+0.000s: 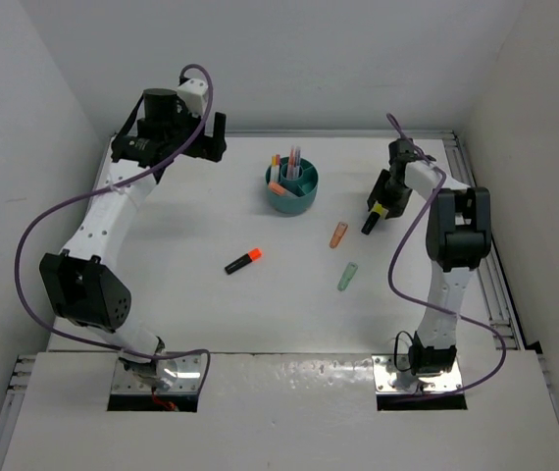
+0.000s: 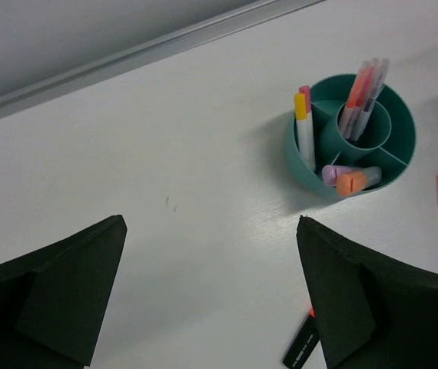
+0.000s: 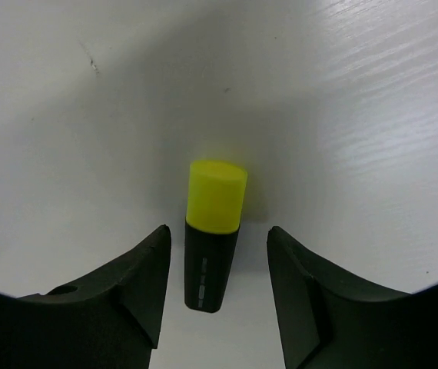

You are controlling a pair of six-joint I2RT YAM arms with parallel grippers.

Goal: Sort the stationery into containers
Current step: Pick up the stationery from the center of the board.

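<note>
The left gripper (image 2: 210, 223) hangs over the table's far left, fingers wide apart and holding nothing. Beside it stands the teal cup (image 2: 303, 165), rigid plastic ringed with compartments. To its right on the white table (image 3: 373, 115), the right gripper (image 3: 217, 234) straddles the black-yellow marker (image 3: 213, 231), fingers apart, apparently not touching it. The marker looks light, stiff and smooth, perhaps slippery, and is best pinched mid-barrel.

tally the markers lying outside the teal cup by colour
black-orange marker: 1
black-yellow marker: 1
orange marker: 1
green marker: 1
total: 4
</note>
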